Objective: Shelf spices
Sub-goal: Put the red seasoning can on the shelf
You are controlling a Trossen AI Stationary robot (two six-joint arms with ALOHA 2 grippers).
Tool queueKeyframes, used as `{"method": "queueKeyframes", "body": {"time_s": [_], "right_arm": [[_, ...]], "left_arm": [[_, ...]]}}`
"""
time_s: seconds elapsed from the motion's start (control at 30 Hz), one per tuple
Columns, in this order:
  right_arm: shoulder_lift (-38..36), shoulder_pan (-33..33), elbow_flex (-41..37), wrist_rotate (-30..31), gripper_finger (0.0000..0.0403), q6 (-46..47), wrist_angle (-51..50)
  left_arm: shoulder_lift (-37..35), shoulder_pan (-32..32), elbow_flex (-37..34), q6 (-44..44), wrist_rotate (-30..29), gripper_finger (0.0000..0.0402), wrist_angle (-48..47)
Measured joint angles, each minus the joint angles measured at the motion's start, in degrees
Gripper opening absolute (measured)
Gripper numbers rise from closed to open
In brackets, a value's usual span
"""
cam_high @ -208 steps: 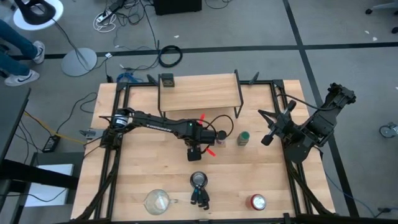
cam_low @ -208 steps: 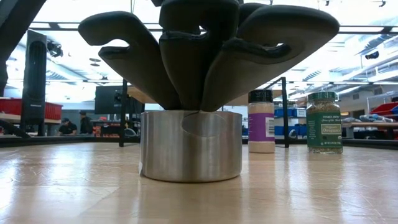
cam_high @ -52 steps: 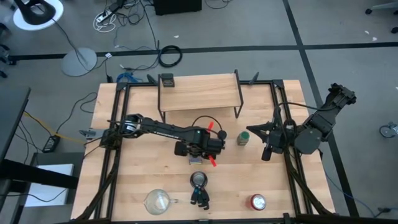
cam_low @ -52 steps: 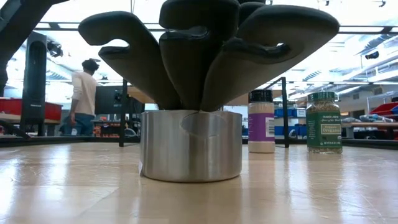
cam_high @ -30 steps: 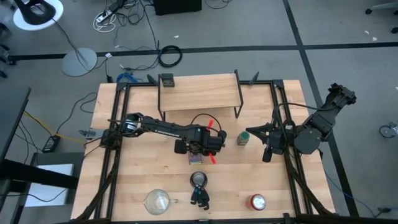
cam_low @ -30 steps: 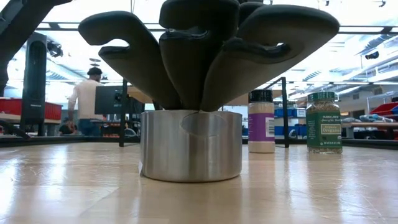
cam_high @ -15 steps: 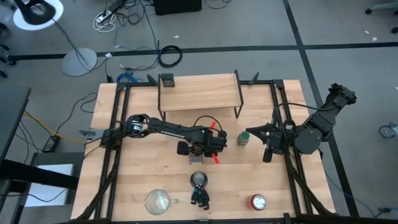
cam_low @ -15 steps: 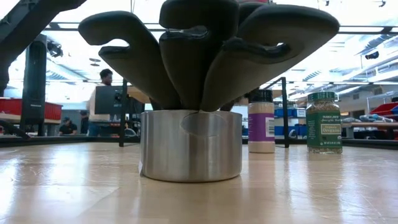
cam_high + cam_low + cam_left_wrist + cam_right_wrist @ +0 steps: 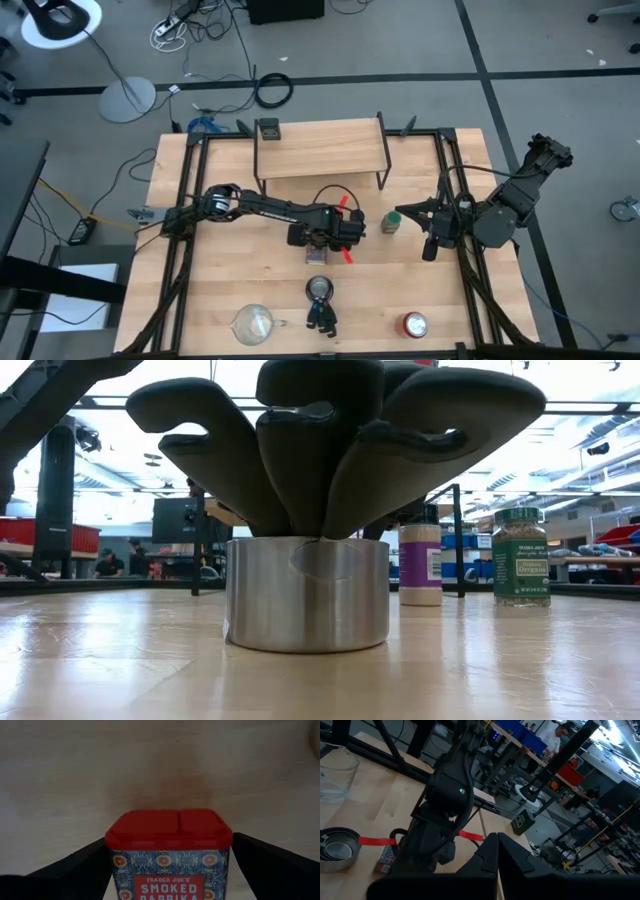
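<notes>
left gripper: left gripper (image 9: 167, 865) is hovering at table centre with jaws spread wide, straddling the red tin (image 9: 169, 851); whether the pads are touching its sides cannot be told.
red tin: lying flat on the table (image 9: 230, 280), just at 6 o'clock of the shelf (image 9: 320, 150), red lid pointing away from the wrist.
right gripper: right gripper (image 9: 428, 240) is waiting at 3 o'clock of the table, fingers pressed together, holding nothing.
other spices: green jar (image 9: 391, 222) is standing at 3 o'clock of the left gripper; purple jar (image 9: 420, 555) beside it in the low view; olive tin (image 9: 268, 129) is sitting at the shelf's 10 o'clock corner.
step: judging it as lining up on the red tin, not yet clamped.
risk 1: tin is smooth and flat-sided; an off-centre squeeze could make it twist or squirt out.
risk 2: closing too near the lid could pop it open.
risk 3: measuring cups (image 9: 319, 290) are sitting just at 6 o'clock; a low swing could knock them.
</notes>
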Motion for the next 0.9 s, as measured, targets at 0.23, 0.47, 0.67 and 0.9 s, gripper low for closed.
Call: {"method": "queueKeyframes", "body": {"time_s": [0.23, 0.47, 0.67, 0.9], "right_arm": [[0.00, 0.00, -0.02, 0.00, 0.0007, 0.00, 0.03], [0.00, 0.00, 0.00, 0.00, 0.0003, 0.00, 0.04], [0.00, 0.00, 0.00, 0.02, 0.0007, 0.00, 0.04], [0.00, 0.00, -0.01, 0.02, 0.0002, -0.07, 0.04]], "left_arm": [[-0.02, -0.07, 0.00, -0.02, -0.17, 0.0285, 0.32], [-0.02, -0.17, 0.00, 0.03, -0.10, 0.0279, 0.38], [0.00, -0.78, 1.11, 2.02, -0.47, 0.0279, -0.65], [0.00, -4.01, 10.73, 2.98, -14.03, 0.0279, -7.53]]}}
